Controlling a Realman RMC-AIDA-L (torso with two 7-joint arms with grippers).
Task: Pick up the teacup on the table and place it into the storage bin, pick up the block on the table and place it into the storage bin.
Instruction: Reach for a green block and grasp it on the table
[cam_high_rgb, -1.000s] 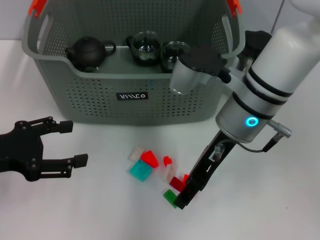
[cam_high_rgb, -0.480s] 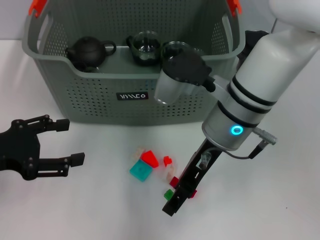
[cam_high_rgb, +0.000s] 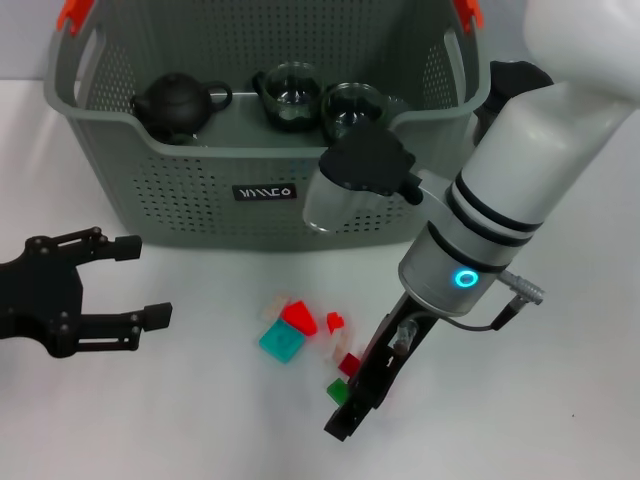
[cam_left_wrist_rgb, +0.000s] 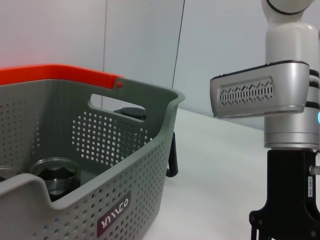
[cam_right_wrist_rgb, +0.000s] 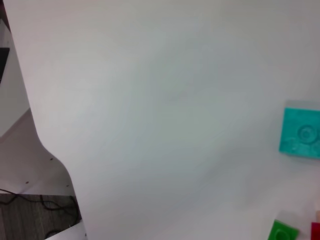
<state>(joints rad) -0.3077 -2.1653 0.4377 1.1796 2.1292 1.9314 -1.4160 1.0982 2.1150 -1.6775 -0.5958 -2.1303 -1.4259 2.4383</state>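
The right arm reaches in from the upper right of the head view, its white and silver forearm slanting down toward the lower centre, a ring lit blue-green at the wrist. Its right hand (cam_high_rgb: 345, 415) points down and to the left, tip low over the white table (cam_high_rgb: 180, 420) at the lower edge of a small scatter of blocks; the fingers run together into one dark shape from this angle, so whether they are apart or closed cannot be told.

The left hand (cam_high_rgb: 135, 283) sits at the left edge of the head view, black, fingers spread apart and holding nothing, well clear of the blocks.

The blocks lie in the lower centre of the head view: a teal block (cam_high_rgb: 281, 343), a red block (cam_high_rgb: 298, 318) touching it, a pale one above them, smaller red pieces to the right, and a green block (cam_high_rgb: 339, 389) just beside the right hand's tip.

The storage bin (cam_high_rgb: 200, 215) fills the upper part of the head view, grey-green and perforated, with orange clips at its corners. Inside stand a dark teapot (cam_high_rgb: 178, 104) and two glass teacups (cam_high_rgb: 290, 95).

In the left wrist view a pale wall rises behind the table.
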